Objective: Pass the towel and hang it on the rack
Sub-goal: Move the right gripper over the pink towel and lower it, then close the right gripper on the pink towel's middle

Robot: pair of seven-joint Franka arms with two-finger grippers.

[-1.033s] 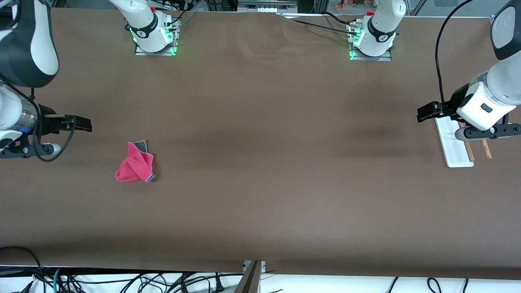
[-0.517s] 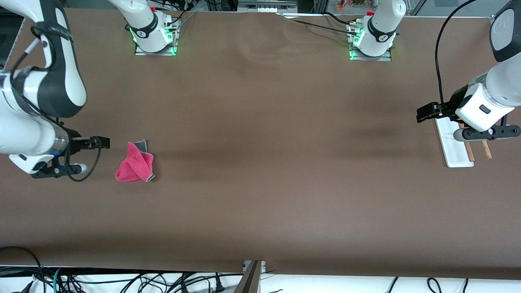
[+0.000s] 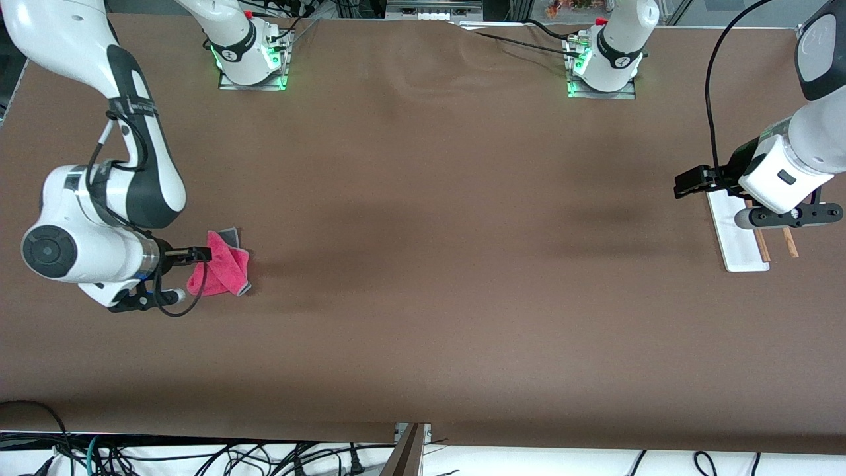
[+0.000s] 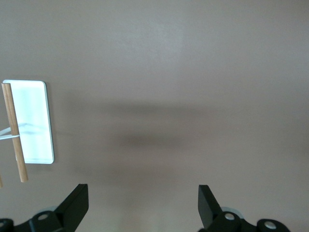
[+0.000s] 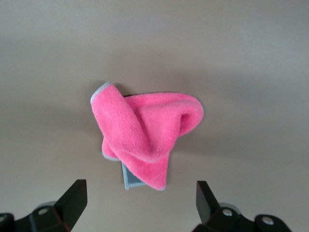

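Observation:
The towel [image 3: 223,268] lies crumpled on the table toward the right arm's end, pink side out, with a grey corner showing. In the right wrist view the towel [image 5: 145,137] lies just ahead of the open fingers. My right gripper [image 3: 200,254] [image 5: 140,203] is open and empty, over the towel's edge. The rack [image 3: 735,233] has a white base and two brown rods and lies at the left arm's end of the table; it also shows in the left wrist view [image 4: 33,121]. My left gripper [image 3: 687,182] [image 4: 142,203] is open and empty, over the table beside the rack.
The brown table [image 3: 436,264] is bare between the towel and the rack. The two arm bases [image 3: 251,59] [image 3: 605,66] stand along the table's back edge. Cables hang below the front edge [image 3: 198,456].
My right arm has swung in from the table's end and brought its open gripper over the towel's edge. The left arm has barely moved. The towel has not moved.

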